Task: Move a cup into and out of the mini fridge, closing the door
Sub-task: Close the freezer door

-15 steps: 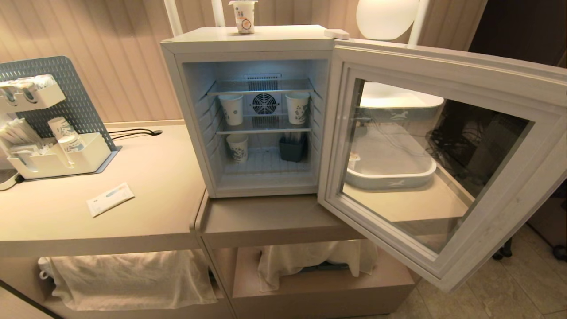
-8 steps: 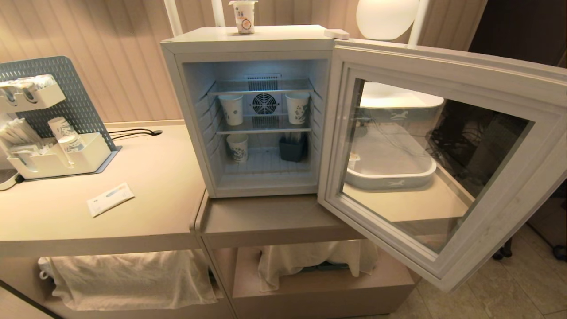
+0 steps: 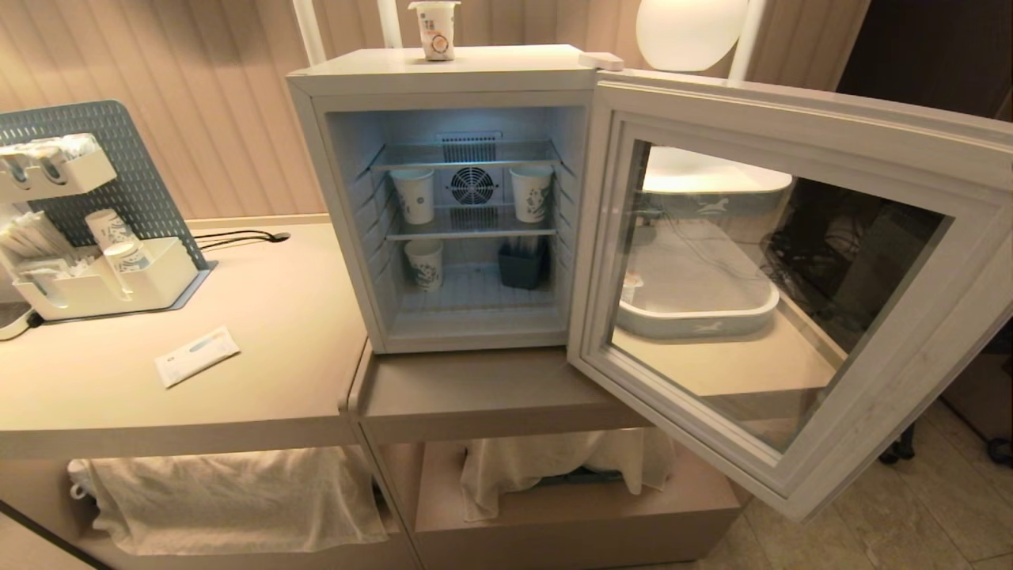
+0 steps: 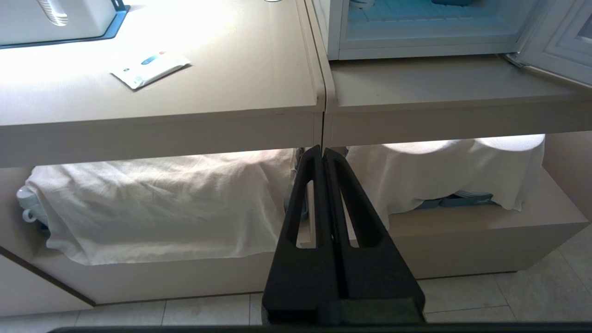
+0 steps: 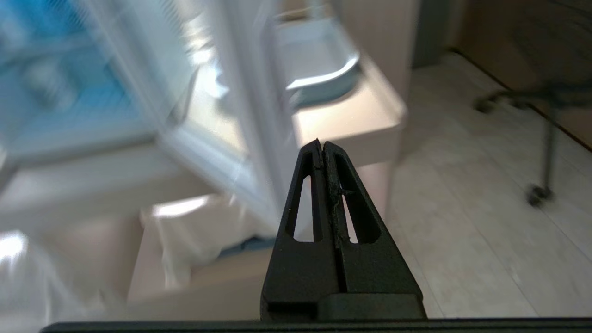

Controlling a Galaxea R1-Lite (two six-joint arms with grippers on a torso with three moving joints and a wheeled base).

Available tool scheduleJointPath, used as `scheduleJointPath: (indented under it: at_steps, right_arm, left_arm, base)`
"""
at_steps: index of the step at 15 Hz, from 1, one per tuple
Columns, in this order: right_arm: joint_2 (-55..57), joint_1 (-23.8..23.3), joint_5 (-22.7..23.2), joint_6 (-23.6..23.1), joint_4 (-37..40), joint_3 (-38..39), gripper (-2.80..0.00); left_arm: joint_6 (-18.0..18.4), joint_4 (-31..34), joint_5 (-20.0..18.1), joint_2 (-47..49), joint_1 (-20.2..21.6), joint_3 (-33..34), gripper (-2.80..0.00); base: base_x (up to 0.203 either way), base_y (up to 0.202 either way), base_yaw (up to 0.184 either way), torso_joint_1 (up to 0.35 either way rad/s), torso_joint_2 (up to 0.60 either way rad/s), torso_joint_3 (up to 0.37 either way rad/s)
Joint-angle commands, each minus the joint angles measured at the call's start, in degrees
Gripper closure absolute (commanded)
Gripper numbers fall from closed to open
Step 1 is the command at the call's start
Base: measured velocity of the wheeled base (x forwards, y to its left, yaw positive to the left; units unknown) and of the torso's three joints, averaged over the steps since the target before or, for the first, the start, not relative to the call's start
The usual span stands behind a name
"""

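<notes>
The cup [image 3: 434, 29], small and white with an orange-brown picture, stands on top of the white mini fridge [image 3: 443, 75]. The door [image 3: 799, 269] is swung wide open to the right, its glass window facing me. Inside are wire shelves and a round fan. Neither arm shows in the head view. My left gripper [image 4: 322, 149] is shut and empty, held low in front of the counter's edge. My right gripper [image 5: 322, 143] is shut and empty too, low near the open door's outer edge [image 5: 259, 115], which is blurred.
Three patterned paper cups [image 3: 414, 195] and a dark bin [image 3: 522, 265] sit on the fridge shelves. A white packet [image 3: 196, 355] lies on the left counter near a pegboard organiser [image 3: 95, 237]. A grey-white tray [image 3: 696, 309] stands behind the door. White cloths [image 3: 237, 499] cover the lower shelves.
The head view is unchanged: cup, fridge and open door stay put. No arm has come into it.
</notes>
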Motion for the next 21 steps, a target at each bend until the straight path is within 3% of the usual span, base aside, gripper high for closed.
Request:
scheduleJointPath:
  at_steps: [1,5,6,7,8,9,10,12,14,15,16,21]
  right_arm:
    - [17.65,0.0,-4.07,1.86,0.07,-9.46,0.0]
    - [49.41,-2.75,-11.71,10.52,-1.77,-28.62,0.0]
    - [55.45,-4.37,-11.1,12.41,-3.01,-32.49,0.0]
    - [59.31,-6.29,-7.49,13.84,-4.24,-35.25,0.0]
    - [61.62,-8.74,-0.1,14.8,-5.24,-36.15,0.0]
    - [62.0,-12.28,11.8,15.41,-6.33,-36.05,0.0]
    - [60.98,-16.83,26.29,15.73,-7.96,-35.3,0.0]
    - [59.57,-30.28,57.84,16.2,-15.11,-31.79,0.0]
    - [59.61,-41.05,83.02,16.64,-26.62,-26.5,0.0]
    - [59.77,-43.75,90.13,16.74,-33.22,-22.54,0.0]
    - [59.85,-44.78,92.56,16.72,-36.97,-19.65,0.0]
    - [65.89,-42.07,93.37,14.86,-41.92,-17.65,0.0]
  left_arm:
    - [-0.15,-0.03,-0.05,0.06,0.0,0.07,0.0]
    - [-0.15,0.06,-0.04,0.06,0.0,0.03,0.0]
    - [-0.15,0.05,0.02,0.06,0.0,-0.01,0.0]
    - [-0.15,0.0,-0.02,0.06,0.0,-0.01,0.0]
    - [-0.15,-0.03,-0.05,0.06,0.0,-0.01,0.0]
    - [-0.15,-0.03,-0.05,0.06,0.0,-0.01,0.0]
    - [-0.15,0.04,-0.05,0.06,0.0,0.04,0.0]
    - [-0.15,0.03,-0.05,0.06,0.0,-0.01,0.0]
    - [-0.15,-0.03,-0.05,0.06,0.0,0.05,0.0]
    - [-0.06,0.05,-0.05,0.06,0.0,-0.01,0.0]
    - [-0.06,0.06,-0.05,0.06,0.0,0.07,0.0]
    - [-0.08,0.06,-0.03,0.06,0.0,-0.01,0.0]
  base:
    - [0.0,0.0,0.0,0.0,0.0,0.0]
    - [0.0,0.0,0.0,0.0,0.0,0.0]
    - [0.0,0.0,0.0,0.0,0.0,0.0]
    - [0.0,0.0,0.0,0.0,0.0,0.0]
    - [0.0,0.0,0.0,0.0,0.0,0.0]
    - [0.0,0.0,0.0,0.0,0.0,0.0]
    - [0.0,0.0,0.0,0.0,0.0,0.0]
    - [0.0,0.0,0.0,0.0,0.0,0.0]
    - [0.0,0.0,0.0,0.0,0.0,0.0]
    - [0.0,0.0,0.0,0.0,0.0,0.0]
    - [0.0,0.0,0.0,0.0,0.0,0.0]
    - [0.0,0.0,0.0,0.0,0.0,0.0]
